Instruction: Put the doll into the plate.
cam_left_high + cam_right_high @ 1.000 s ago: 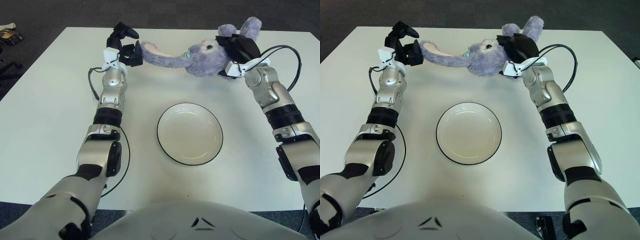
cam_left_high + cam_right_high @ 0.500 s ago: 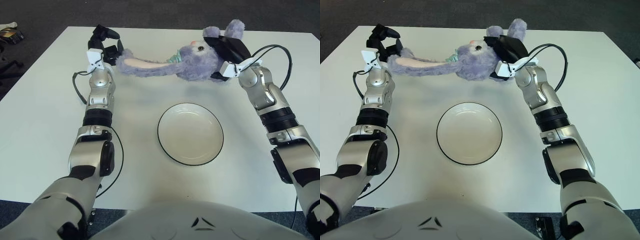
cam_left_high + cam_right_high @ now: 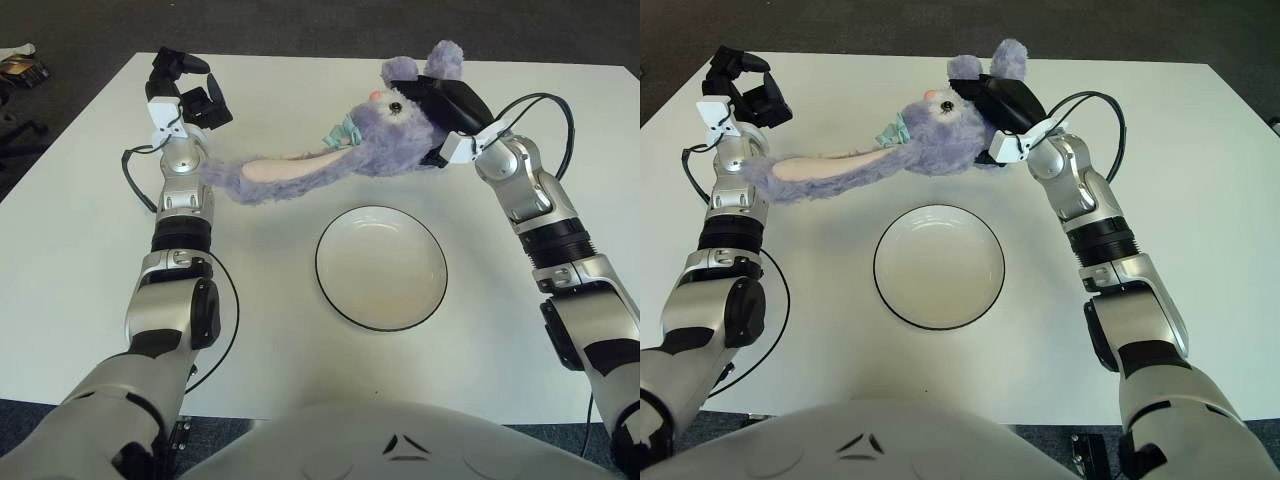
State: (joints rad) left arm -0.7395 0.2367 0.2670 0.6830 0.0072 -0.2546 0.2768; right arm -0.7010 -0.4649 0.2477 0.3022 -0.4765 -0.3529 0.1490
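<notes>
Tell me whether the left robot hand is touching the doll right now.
Apart. In the left eye view the left robot hand sits closed above the doll, with bare table between its fingers and the long ear. The right robot hand grips the doll's body.

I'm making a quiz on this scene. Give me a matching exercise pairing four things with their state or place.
1. purple plush bunny doll
2. round white black-rimmed plate
3. left hand
4. right hand

a. fingers closed, holding nothing
b. empty, mid-table
c. gripping the doll's body
d. held beyond the plate, long ear trailing left

Pairs: 1-d, 2-b, 3-a, 4-c
</notes>
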